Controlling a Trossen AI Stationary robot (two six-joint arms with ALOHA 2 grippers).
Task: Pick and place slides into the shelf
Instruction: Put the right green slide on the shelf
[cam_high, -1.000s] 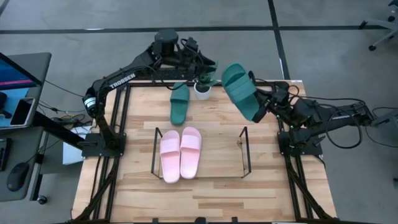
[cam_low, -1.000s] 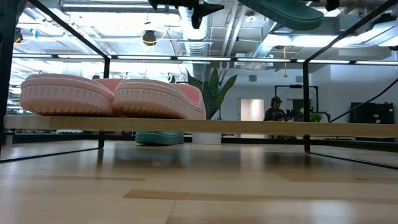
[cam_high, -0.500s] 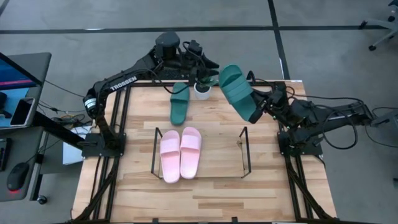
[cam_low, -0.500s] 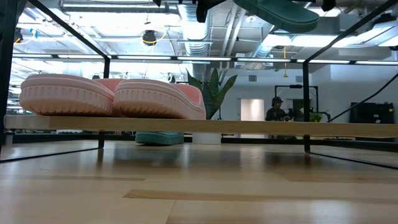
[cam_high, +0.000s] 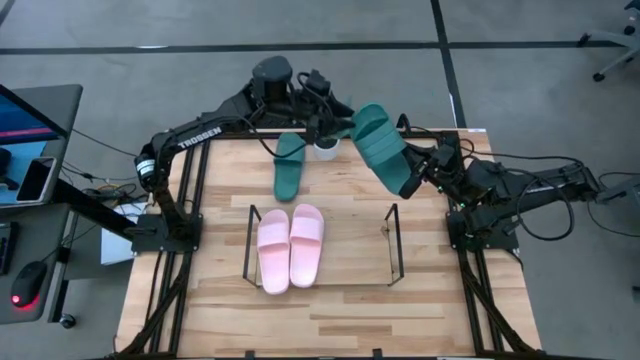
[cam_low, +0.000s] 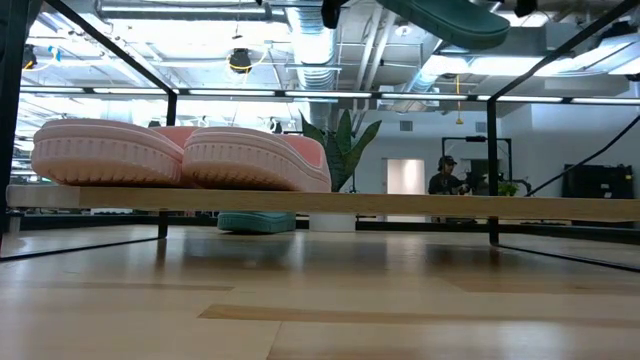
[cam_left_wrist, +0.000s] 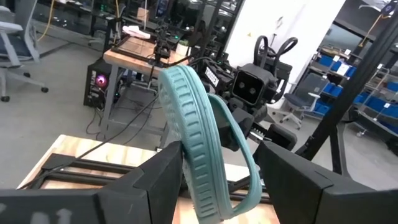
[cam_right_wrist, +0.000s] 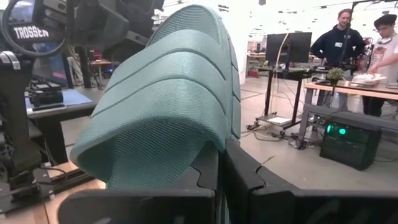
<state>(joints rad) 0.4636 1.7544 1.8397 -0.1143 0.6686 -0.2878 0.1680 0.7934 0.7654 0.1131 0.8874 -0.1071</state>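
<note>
1. Right hand (cam_high: 418, 176): closed on one end of a dark green slide (cam_high: 383, 147), held in the air above the counter's (cam_high: 340, 300) far right part, beyond the shelf (cam_high: 393, 245).
2. Left hand (cam_high: 340, 122): fingers apart, empty, up by the raised slide's far end, above the potted plant (cam_high: 326, 146).
3. Second green slide (cam_high: 289, 165): flat on the counter just beyond the shelf's left half.
4. Pink slides (cam_high: 290, 246): side by side on the shelf's left half, touching.
5. Shelf's right half: bare.
6. People (cam_right_wrist: 360, 46) stand at a desk in the room, well beyond the shelf.
</note>
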